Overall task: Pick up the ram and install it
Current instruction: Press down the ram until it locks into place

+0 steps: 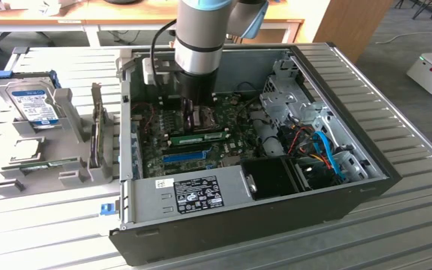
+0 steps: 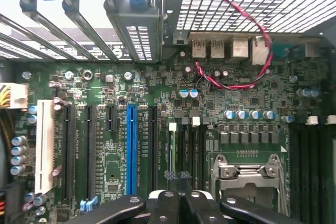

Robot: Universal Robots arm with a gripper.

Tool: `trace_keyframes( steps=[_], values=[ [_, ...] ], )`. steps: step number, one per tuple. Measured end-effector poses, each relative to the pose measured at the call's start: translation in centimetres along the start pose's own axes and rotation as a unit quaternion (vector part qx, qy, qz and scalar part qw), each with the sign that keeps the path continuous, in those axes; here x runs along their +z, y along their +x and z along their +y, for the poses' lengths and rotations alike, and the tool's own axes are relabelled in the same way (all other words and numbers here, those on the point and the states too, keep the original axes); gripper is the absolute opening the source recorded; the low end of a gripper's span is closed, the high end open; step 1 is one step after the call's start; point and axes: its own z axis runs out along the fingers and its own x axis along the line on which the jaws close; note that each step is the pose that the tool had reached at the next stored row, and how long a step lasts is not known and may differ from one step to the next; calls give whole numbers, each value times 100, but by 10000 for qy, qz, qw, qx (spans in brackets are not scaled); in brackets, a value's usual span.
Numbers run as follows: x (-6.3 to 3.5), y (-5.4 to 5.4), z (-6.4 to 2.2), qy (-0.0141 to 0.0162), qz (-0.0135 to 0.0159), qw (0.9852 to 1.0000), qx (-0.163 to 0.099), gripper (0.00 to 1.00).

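Right now the ram shows in the exterior view as a long green stick standing on edge along the circuit board inside the open computer case. It sits between the blue slot at its six o'clock and the gripper just at its twelve o'clock. The gripper hangs low inside the case on the end of the arm, which comes straight down. Its fingers are drawn together, as the wrist view shows, with the black fingers meeting over the dark slots beside the blue slot. I cannot tell whether they pinch the ram or merely stand close above it.

In the wrist view the silver chip socket lies on the far side of those dark slots from the blue slot, and a red cable loops across the board below the rear ports.

In the exterior view, a flat black panel sits at about four o'clock from the ram, and a black label lies at six o'clock. Outside the case, at nine o'clock, a grey holder stands on the slatted table with a hard drive upright in it.
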Motion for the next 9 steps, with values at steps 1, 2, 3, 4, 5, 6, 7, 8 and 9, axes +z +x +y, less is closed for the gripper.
trace_keyframes(
  steps=[1,2,3,4,5,6,7,8,9],
  values=[
    [-23,-1,1,0,0,10000,0,11],
    [-45,-2,2,0,0,10000,0,11],
    [-67,-2,4,0,0,10000,0,11],
    [-87,-3,5,0,0,10000,0,11],
    [-106,-4,6,0,0,10000,0,11],
    [-128,-4,7,0,0,10000,0,11],
    [-151,-5,8,0,0,10000,0,11],
    [-175,-6,9,0,0,10000,0,11],
    [-198,-7,10,0,1,10000,0,11]
  ],
)
